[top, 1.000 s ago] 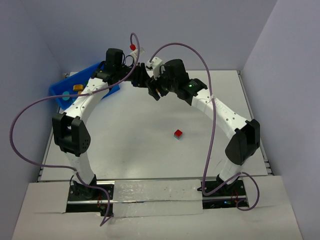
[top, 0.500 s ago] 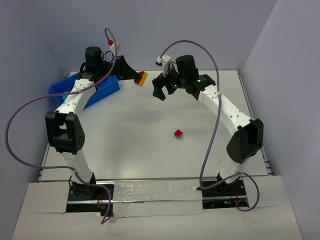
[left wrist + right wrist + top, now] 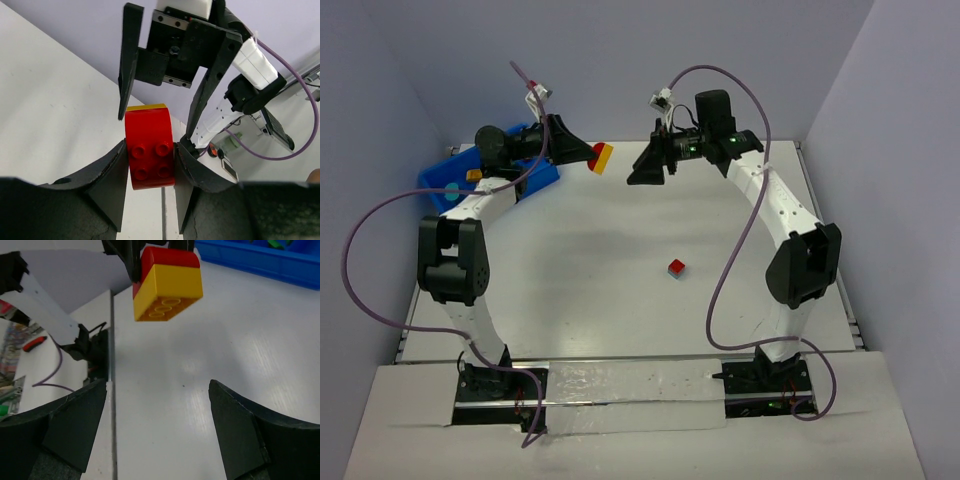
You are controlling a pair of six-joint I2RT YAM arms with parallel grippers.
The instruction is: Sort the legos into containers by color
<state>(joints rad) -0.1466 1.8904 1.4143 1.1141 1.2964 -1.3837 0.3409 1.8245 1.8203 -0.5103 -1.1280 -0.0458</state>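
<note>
My left gripper (image 3: 590,156) is shut on a red lego with a yellow lego stuck to it (image 3: 602,157), held in the air at the back of the table. In the left wrist view the red lego (image 3: 149,150) sits clamped between my fingers. My right gripper (image 3: 642,172) is open and empty, facing that pair from a short gap to the right; its wrist view shows the red-and-yellow pair (image 3: 167,282) ahead of its fingers. Another small red lego (image 3: 676,267) lies on the table. The blue bin (image 3: 535,178) stands at the back left, behind my left gripper.
The blue bin holds a yellow-orange piece (image 3: 475,175) and a teal piece (image 3: 453,187). Its wall also shows in the right wrist view (image 3: 260,260). Purple cables arc above both arms. Grey walls close the table at the back and sides.
A second ago both grippers were together at the legos. The right gripper has opened wider and drawn back to the right. The left keeps the red-and-yellow pair, its arm swung left.
</note>
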